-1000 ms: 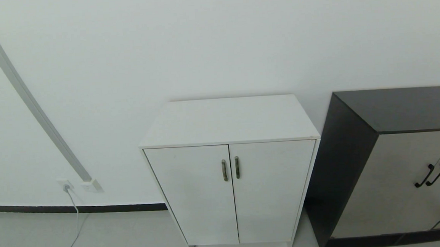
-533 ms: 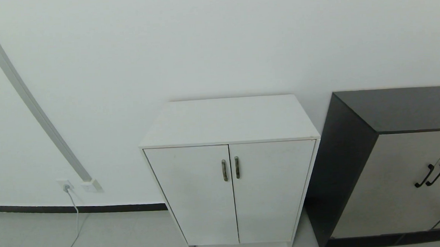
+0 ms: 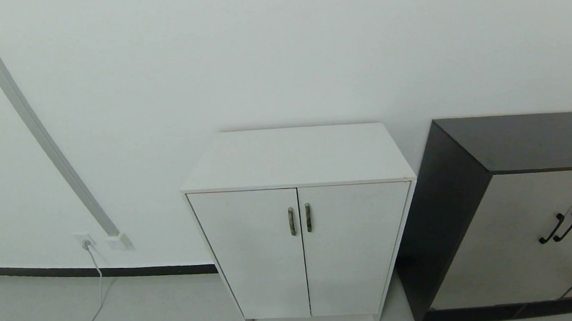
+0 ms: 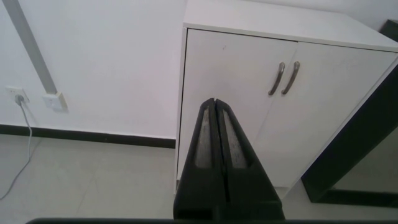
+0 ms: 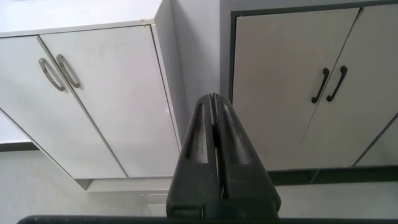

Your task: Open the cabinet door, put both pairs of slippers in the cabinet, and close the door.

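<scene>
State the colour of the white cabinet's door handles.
Dull grey-brown; the handles show best in the left wrist view.

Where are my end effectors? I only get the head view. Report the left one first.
Observer: The left end effector is shut, out in front of the white cabinet and pointing at its left door.
Operator: Now the right one.
Observer: The right end effector is shut too, pointing at the gap between the white cabinet and the black cabinet.
Operator: Tell me whether either touches a handle.
Observer: Neither does. The white cabinet's handles sit clear of both end effectors.
</scene>
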Available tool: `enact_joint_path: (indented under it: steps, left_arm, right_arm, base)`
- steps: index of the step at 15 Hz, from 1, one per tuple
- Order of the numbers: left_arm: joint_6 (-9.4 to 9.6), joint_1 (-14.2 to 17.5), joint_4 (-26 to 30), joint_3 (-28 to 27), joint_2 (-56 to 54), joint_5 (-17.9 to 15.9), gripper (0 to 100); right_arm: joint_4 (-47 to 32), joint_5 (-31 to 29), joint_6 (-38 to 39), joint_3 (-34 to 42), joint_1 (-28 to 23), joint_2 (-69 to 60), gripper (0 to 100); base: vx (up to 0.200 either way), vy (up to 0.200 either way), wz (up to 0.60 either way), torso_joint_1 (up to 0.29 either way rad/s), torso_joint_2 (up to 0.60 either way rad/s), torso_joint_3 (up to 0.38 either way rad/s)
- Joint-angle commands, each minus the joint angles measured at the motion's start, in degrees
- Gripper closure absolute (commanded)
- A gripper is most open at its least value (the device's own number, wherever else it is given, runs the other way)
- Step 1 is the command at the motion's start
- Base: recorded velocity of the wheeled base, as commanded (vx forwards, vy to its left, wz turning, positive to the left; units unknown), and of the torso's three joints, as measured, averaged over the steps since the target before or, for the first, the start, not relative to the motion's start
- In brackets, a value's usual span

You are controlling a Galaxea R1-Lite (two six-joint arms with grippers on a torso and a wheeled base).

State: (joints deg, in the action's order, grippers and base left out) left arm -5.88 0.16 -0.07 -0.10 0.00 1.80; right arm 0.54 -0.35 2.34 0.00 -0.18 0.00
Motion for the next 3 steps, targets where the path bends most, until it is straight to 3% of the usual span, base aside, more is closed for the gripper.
enact_joint_path:
  steps: [1,3]
  left_arm:
    - [-0.01,0.0,0.0,0.0,0.1,0.0,100]
    - [-0.01,0.0,0.0,0.0,0.0,0.0,100]
  right_arm:
    - [0.0,0.1,-0.1,0.0,0.0,0.1,100]
    - [0.0,0.0,-0.1,0.0,-0.1,0.1,100]
  base:
    - [0.0,0.0,0.0,0.0,0.0,0.0]
    - [0.0,0.0,0.0,0.0,0.0,0.0]
